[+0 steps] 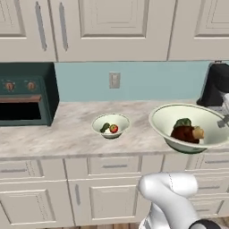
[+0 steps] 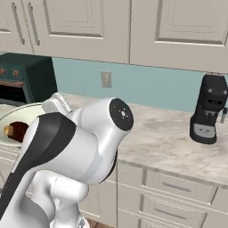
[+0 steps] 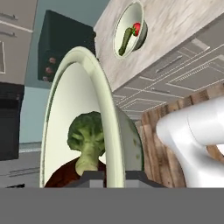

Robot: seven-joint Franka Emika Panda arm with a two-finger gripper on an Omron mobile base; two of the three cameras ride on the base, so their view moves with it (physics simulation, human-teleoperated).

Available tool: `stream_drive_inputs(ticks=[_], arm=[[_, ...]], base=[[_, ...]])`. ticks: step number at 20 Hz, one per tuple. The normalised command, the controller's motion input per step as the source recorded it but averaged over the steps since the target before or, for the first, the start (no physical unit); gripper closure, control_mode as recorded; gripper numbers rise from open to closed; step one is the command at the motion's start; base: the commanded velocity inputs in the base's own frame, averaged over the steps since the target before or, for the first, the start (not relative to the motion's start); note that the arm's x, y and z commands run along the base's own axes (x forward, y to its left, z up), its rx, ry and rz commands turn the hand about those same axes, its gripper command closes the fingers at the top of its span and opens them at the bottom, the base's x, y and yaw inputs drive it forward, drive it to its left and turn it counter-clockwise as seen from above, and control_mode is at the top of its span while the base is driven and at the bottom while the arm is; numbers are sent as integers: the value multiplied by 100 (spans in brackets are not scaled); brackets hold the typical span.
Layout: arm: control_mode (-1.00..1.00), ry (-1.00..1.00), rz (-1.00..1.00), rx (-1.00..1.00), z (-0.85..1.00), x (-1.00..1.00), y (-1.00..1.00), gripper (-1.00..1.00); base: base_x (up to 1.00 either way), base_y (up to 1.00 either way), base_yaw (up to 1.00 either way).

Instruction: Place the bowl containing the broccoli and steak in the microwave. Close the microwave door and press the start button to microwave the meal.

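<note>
Holding the bowl (image 1: 190, 127) by its rim, your hand (image 3: 114, 177) pinches the wall, lifted off the table (image 1: 67, 134) at its front edge. Watch the tilt: broccoli (image 1: 183, 122) and steak (image 1: 187, 133) sit low and could slide out if you swing fast.

Both base views looked forward and down at the counter (image 1: 53, 134), sharing the green toaster oven (image 1: 24, 94) and the bowl (image 1: 190, 125). The hand view sat rolled, very near the bowl's rim.
</note>
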Motion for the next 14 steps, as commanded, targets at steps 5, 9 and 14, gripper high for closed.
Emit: stream_drive_inputs(ticks=[5, 9, 14], arm=[[100, 0, 0, 0, 0, 0, 0, 100], [100, 0, 0, 0, 0, 0, 0, 100], [100, 0, 0, 0, 0, 0, 0, 100]], base=[[-27, 0, 53], [0, 15, 56], [14, 68, 53]])
